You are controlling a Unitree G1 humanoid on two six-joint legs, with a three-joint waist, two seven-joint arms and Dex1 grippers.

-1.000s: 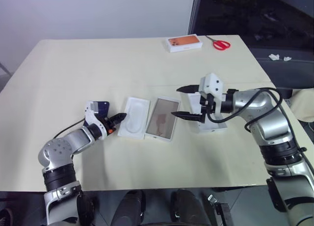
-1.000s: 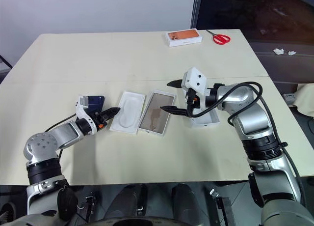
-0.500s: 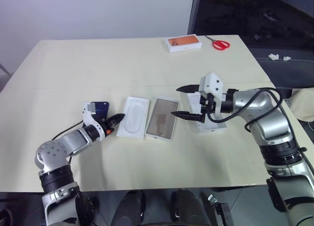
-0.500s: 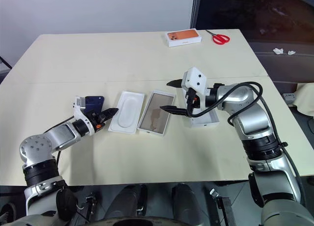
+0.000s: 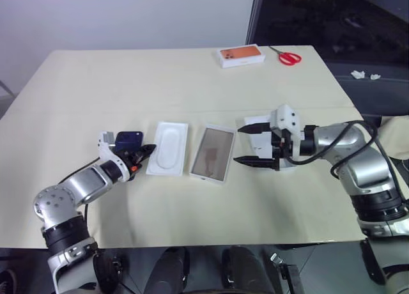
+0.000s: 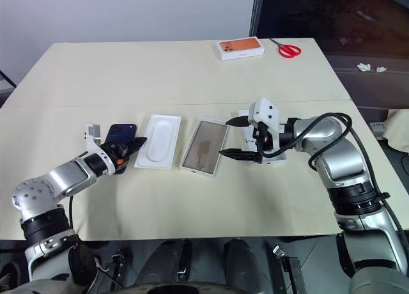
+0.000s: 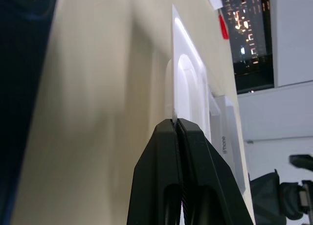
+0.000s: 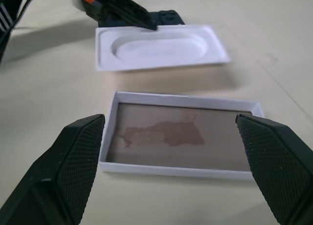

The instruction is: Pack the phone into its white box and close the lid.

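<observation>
A pale wall and a dark window stand behind a broad cream surface (image 5: 192, 77) that carries everything. At its far edge lie a white box with an orange top (image 5: 242, 55) and red-handled scissors (image 5: 285, 56), both well apart from the work.

Near the front, the white insert with an oval recess (image 5: 168, 156) is held up off the surface and, just beside it, lies the white box (image 5: 213, 162), open, its brownish-grey bottom bare. The phone (image 5: 128, 139) lies flat on the surface beside the insert's outer long side, on the side away from the box. The lid (image 6: 246, 124) appears to lie behind the right arm, mostly hidden.

The left gripper (image 5: 144, 151) has its jaws pressed together, pinching the near edge of the insert. The right gripper (image 5: 250, 144) hovers beside the box with its jaws spread wide, holding nothing.

The step in hand looks like clearing the insert aside so that the phone can be reached. It should go well if the insert is carried flat, away from the box, without knocking the phone. The grip is only on a thin rim and could slip. The phone is slim and glossy, so it will likely need an edge grasp.
</observation>
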